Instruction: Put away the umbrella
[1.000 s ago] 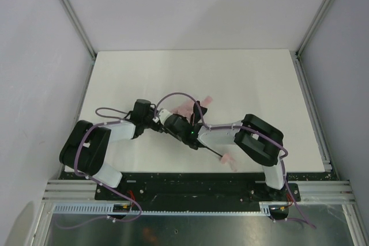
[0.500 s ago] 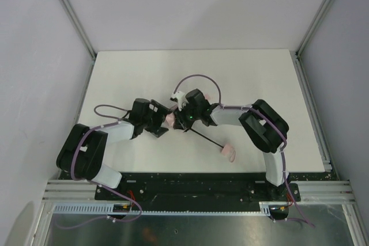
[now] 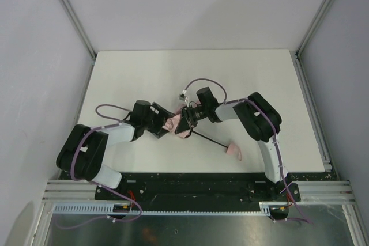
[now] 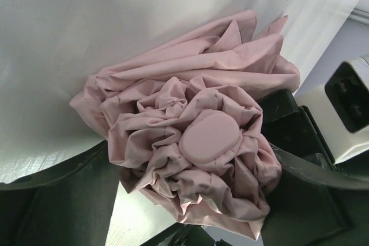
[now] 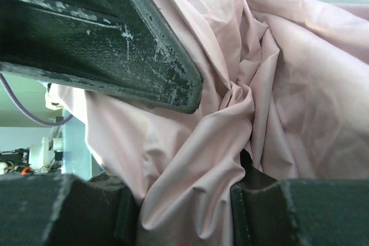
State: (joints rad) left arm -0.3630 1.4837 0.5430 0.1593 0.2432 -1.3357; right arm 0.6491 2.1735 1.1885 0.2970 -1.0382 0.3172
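1. The umbrella (image 4: 199, 142) lies bunched on the desk (image 3: 144, 79); its handle (image 3: 233, 151) points to 4 o'clock.
2. The right tool (image 3: 185, 120), at 2 o'clock, pinches the pink cloth.
3. The left tool (image 3: 163, 126), at 9 o'clock, gapes wide, released.

1. Robotics lab test cell; nothing domestic or retail about it.
2. Landmark: a plain white table (image 3: 144, 67).
3. Left, right and far sides of the table: blank pale wall panels (image 3: 190, 4) held in aluminium frame posts (image 3: 70, 12).
4. Table's near edge: left arm (image 3: 109, 133) and right arm (image 3: 262, 122) bolted to a black base plate (image 3: 196, 178) on slotted aluminium rails (image 3: 323, 191).
5. Over the table: loose purple cables (image 3: 203, 81) looping off the arms.
6. Just nearer than the rails: a white slotted cable duct (image 3: 81, 207).
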